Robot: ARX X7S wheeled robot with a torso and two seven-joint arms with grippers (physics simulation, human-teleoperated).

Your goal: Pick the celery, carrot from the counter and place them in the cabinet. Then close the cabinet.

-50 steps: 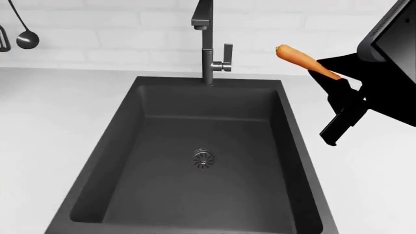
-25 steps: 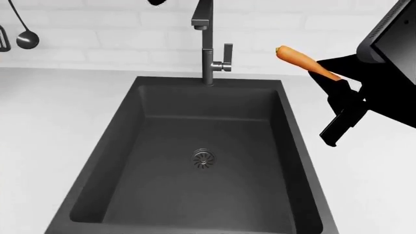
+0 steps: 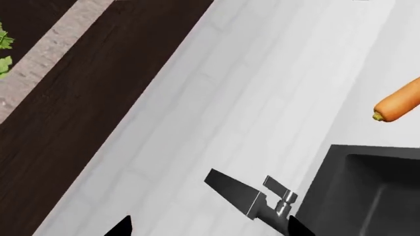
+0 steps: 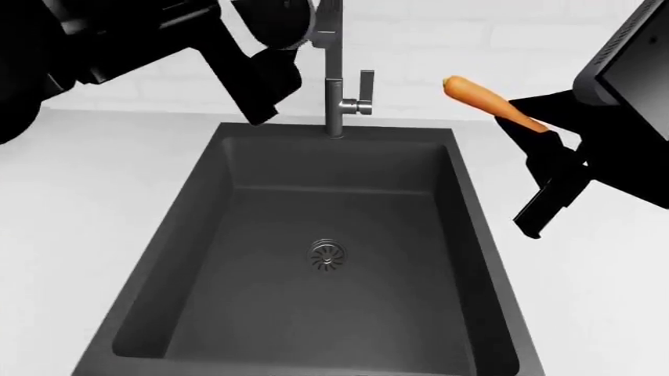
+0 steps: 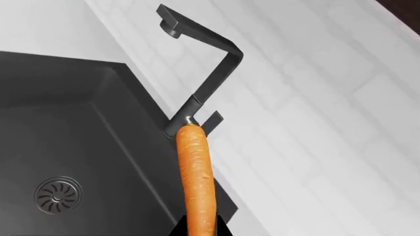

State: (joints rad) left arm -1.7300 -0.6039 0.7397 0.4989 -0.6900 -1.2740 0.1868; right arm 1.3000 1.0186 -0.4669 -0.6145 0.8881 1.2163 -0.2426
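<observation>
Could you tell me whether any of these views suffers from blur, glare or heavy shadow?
Head view: sharp, evenly lit, no glare; the left arm is a near-featureless black mass. Right wrist view: carrot crisp, only soft shading in the sink. Left wrist view: crisp but tilted, faucet slanted.

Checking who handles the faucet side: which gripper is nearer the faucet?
Left. The left gripper hangs just beside the faucet; the right gripper, holding the carrot, sits farther off.
</observation>
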